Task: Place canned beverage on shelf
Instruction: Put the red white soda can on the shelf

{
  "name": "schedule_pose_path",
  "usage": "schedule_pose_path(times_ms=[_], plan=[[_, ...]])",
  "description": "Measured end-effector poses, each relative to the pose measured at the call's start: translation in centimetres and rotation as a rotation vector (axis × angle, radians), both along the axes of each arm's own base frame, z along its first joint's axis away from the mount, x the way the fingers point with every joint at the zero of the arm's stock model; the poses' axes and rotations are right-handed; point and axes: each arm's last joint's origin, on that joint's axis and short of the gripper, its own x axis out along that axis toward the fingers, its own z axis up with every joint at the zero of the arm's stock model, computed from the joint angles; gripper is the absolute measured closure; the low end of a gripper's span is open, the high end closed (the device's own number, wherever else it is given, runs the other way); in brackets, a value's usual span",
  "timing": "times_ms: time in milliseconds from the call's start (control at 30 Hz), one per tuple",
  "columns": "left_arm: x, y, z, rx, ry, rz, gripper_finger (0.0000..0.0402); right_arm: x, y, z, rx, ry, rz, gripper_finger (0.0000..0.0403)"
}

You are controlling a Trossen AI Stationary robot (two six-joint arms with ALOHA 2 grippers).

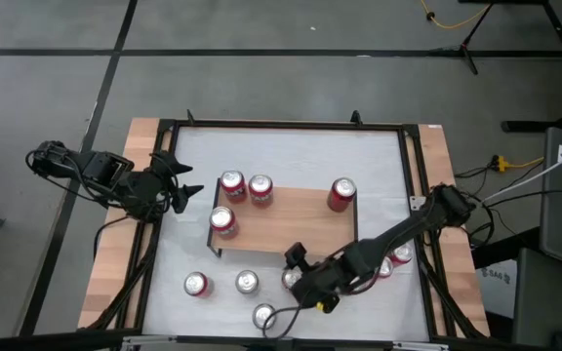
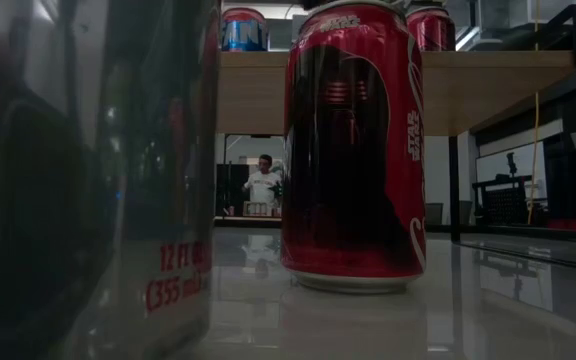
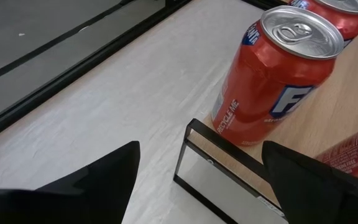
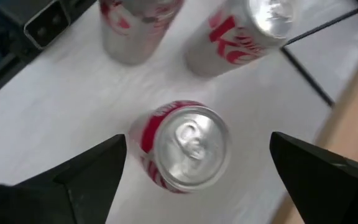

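Grey floor crossed by dark tape lines surrounded the white surface [image 1: 291,156], which sat inside a black frame in the middle of the high view. On it, just below centre, stood the shelf [image 1: 296,219], a low rack with a light wooden top and thin black legs. Four cans stood on the shelf: two side by side at its upper left [image 1: 246,187], one at its left edge [image 1: 223,221] and one at its upper right corner [image 1: 341,194]. More cans stood on the white surface below the shelf, two at lower left [image 1: 221,284] and one at the bottom centre [image 1: 264,316], with two more beside the right arm at the right [image 1: 392,260]. The right end effector [image 1: 303,274] hung in the lower centre of the high view, just below the shelf's front edge, its fingers spread wide over a silver-and-red can [image 4: 182,146] that stood upright between them, not yet gripped. The left end effector [image 1: 181,177] waited at the left of the frame, near the shelf's left end, fingers partly apart and empty, facing a red can [image 3: 272,74] on the shelf corner. In the low view a dark red can [image 2: 356,150] stood on the surface before the shelf's plank, and a person [image 2: 263,185] showed far off in the room behind.
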Motion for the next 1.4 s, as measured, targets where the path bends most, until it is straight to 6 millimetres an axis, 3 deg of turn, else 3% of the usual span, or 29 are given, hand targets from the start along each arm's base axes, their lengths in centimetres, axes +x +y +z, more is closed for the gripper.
schedule_pose_path(times_ms=[367,1067,1400], plan=[[0.0,0.0,0.0,0.000,0.000,-0.001,0.0074,1.6,0.3,0.0,-0.041,0.116,0.012,0.0015],[0.0,0.0,0.0,0.001,0.002,-0.001,0.0074,1.7,0.1,0.0,-0.034,0.129,0.034,0.0015],[0.0,0.0,0.0,-0.006,0.004,-0.007,0.0074,1.8,0.2,-0.9,-0.110,0.151,0.122,0.0015]])
